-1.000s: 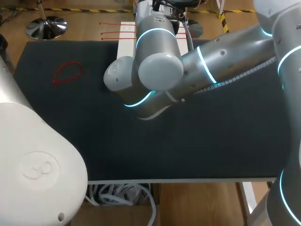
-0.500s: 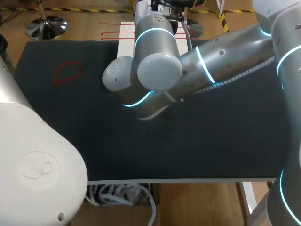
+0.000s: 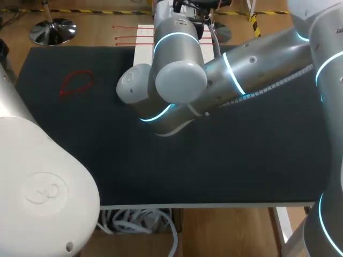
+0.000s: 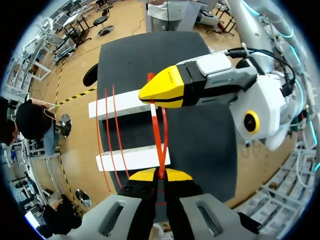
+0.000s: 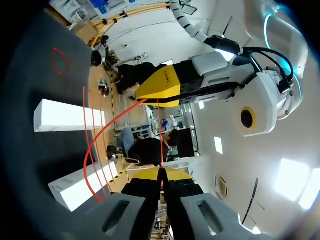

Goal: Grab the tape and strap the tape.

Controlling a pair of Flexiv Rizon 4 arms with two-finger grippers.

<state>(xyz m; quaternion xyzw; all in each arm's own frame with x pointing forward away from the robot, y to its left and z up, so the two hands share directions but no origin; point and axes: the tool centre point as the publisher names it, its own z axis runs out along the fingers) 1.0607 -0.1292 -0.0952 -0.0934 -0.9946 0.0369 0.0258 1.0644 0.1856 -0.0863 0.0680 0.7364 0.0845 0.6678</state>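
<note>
A thin red tape point(image 4: 159, 142) is stretched between my two grippers, above the black mat. In the left wrist view my left gripper point(image 4: 160, 174) is shut on its near end. My right gripper point(image 4: 167, 90) is just ahead, its yellow tips pinched on the far end. In the right wrist view my right gripper point(image 5: 161, 172) is shut on a taut strand of the tape point(image 5: 160, 137), and the rest bows out in a wide curve beside it. My left gripper point(image 5: 161, 86) faces it. In the head view both grippers are out of frame.
Two white blocks point(image 4: 120, 105) point(image 4: 132, 157) lie under the grippers at the mat's far edge, with spare red tapes point(image 4: 106, 130) laid across them. A closed red loop point(image 3: 76, 83) rests on the mat at the far left. My left arm point(image 3: 43, 182) fills the near left corner.
My right arm's elbow has crept very slightly to the left. Nothing else has visibly changed.
</note>
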